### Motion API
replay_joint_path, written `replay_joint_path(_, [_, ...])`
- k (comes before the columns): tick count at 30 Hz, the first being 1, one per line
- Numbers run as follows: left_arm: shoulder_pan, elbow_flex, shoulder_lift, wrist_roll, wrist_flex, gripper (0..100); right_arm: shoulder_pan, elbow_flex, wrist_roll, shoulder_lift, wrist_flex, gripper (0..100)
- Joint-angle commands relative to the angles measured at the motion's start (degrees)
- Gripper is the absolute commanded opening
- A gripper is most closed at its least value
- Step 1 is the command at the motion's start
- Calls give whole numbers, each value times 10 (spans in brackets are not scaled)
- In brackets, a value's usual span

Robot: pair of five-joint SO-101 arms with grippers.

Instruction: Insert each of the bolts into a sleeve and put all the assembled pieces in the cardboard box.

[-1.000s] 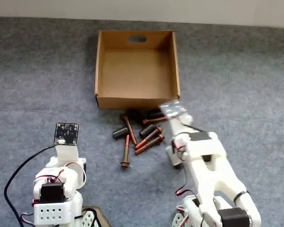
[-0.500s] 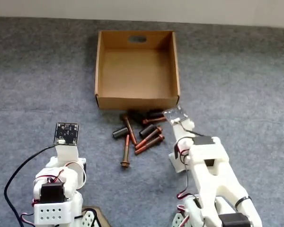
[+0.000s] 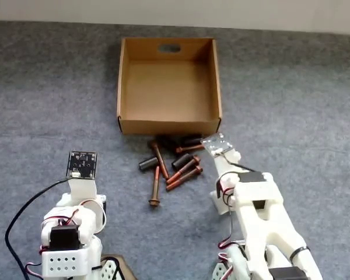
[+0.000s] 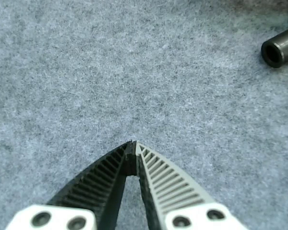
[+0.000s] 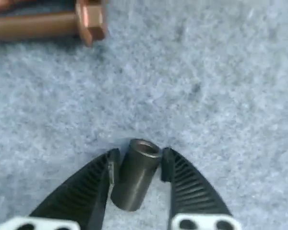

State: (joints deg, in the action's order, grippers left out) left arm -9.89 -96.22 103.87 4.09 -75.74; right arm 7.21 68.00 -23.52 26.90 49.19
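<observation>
The open cardboard box (image 3: pixel 169 125) stands at the far middle of the grey carpet. Just in front of it lies a heap of several copper bolts (image 3: pixel 183 172) and dark sleeves (image 3: pixel 148 163). My right gripper (image 5: pixel 139 153) is closing around a dark sleeve (image 5: pixel 136 175) on the carpet. A bolt (image 5: pixel 48 23) with a hex head lies beyond it. My left gripper (image 4: pixel 134 146) is shut with nothing in it, low over bare carpet, and one sleeve (image 4: pixel 281 47) lies off to its side.
The right arm (image 3: pixel 254 201) stands at the near right, its wrist next to the heap's right edge. The left arm (image 3: pixel 70 233) is folded at the near left. Bare carpet lies on both sides of the box.
The right arm has drawn back a little from the box toward its base, with its gripper closing around the sleeve. The left arm has not moved.
</observation>
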Motion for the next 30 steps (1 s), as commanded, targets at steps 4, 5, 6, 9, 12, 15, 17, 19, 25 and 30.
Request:
replay_joint_path(4, [-5,-9,4,0,8,8,0,6,-5,-28,-2,7])
replay_joint_path(5, [-6,-9,4,0,9,8,0,-3,-4,-21,-1,6])
replay_joint_path(6, [-6,-6,4,0,10,10,-1,-8,-3,-7,0,6])
replay_joint_path(9, [-7,31,4,58,44,10,-5,-15,0,61,1,6])
replay_joint_path(12, [-20,110,4,142,100,11,-13,-15,34,163,1,6])
replay_joint_path(15, [-25,172,4,142,169,13,-12,-14,55,259,17,6])
replay_joint_path(17, [-27,204,3,127,206,46,-12,-18,74,313,27,6])
replay_joint_path(19, [-27,243,-4,83,215,104,-12,-22,84,361,42,6])
replay_joint_path(25, [-22,431,-210,57,171,150,-12,-68,88,460,85,6])
replay_joint_path(30, [64,610,-547,56,53,153,-12,-92,87,474,119,6])
